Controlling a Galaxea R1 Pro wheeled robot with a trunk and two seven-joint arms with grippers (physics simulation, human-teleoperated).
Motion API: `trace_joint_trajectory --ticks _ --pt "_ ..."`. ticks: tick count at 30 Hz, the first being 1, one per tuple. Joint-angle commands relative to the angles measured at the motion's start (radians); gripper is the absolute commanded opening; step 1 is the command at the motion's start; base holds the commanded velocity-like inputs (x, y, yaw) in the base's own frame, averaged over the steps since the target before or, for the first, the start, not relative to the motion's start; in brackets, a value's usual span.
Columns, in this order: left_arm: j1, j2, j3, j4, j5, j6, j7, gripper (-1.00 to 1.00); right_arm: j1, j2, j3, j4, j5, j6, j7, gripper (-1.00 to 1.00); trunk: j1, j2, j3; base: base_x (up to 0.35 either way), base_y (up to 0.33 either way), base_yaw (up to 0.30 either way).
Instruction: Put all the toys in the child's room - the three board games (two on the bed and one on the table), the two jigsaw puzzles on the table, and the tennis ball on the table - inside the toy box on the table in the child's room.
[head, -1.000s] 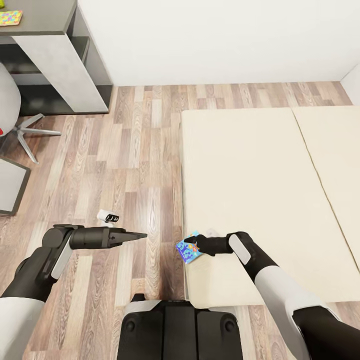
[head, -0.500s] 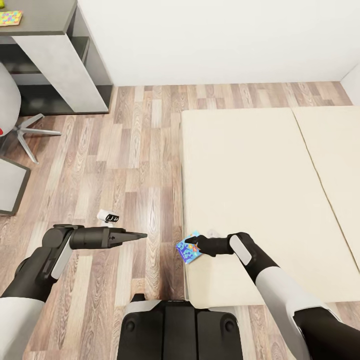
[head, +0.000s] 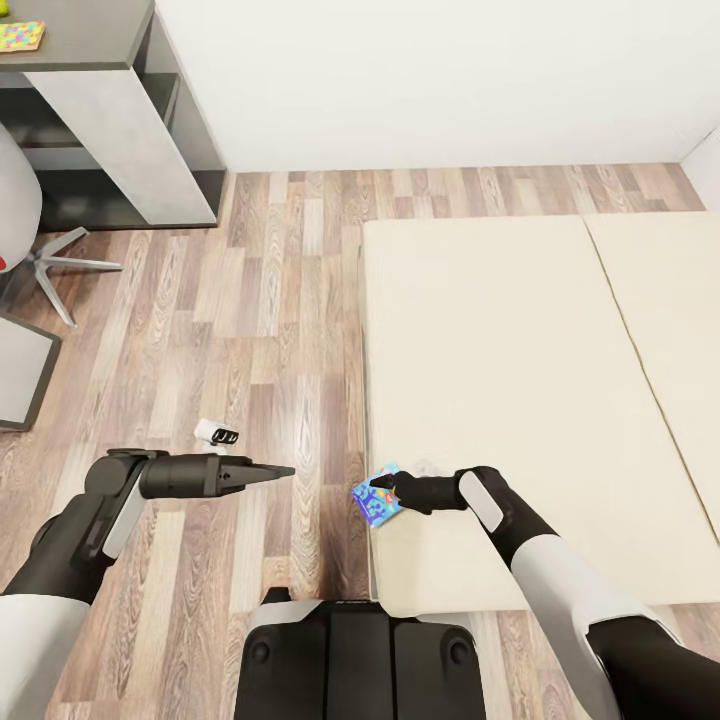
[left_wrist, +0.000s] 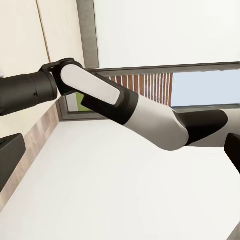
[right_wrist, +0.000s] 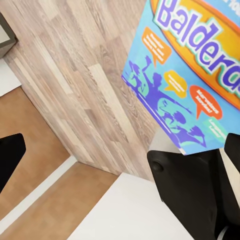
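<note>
Right gripper (head: 392, 492) open at blue board game (head: 377, 503), overhanging bed (head: 520, 400) corner; thin grip, could easily slip floorward.

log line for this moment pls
right gripper: at small blue printed board game box, beige bed edge, no grip yet | left gripper: open, over wood floor

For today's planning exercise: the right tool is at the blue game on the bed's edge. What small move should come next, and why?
Probably bring the right tool onto the blue game and close it. The right tool appears open beside it at the mattress edge, where it overhangs the floor. Gripping it first would likely secure it before carrying it to the table.
</note>
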Motion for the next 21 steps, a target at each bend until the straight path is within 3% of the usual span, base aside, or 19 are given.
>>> trace_joint_trajectory --ticks 1,21 --pt "0.000 0.001 -0.002 0.000 0.001 0.011 -0.004 1.00 0.000 0.000 0.001 0.000 0.005 0.002 0.005 1.00 0.001 -0.002 -0.001 0.000 0.000 0.000" --pt "0.000 0.001 -0.002 0.000 0.001 0.011 -0.004 1.00 0.000 0.000 0.002 0.000 0.005 0.000 0.006 1.00 0.001 -0.002 0.024 0.000 0.000 0.000"
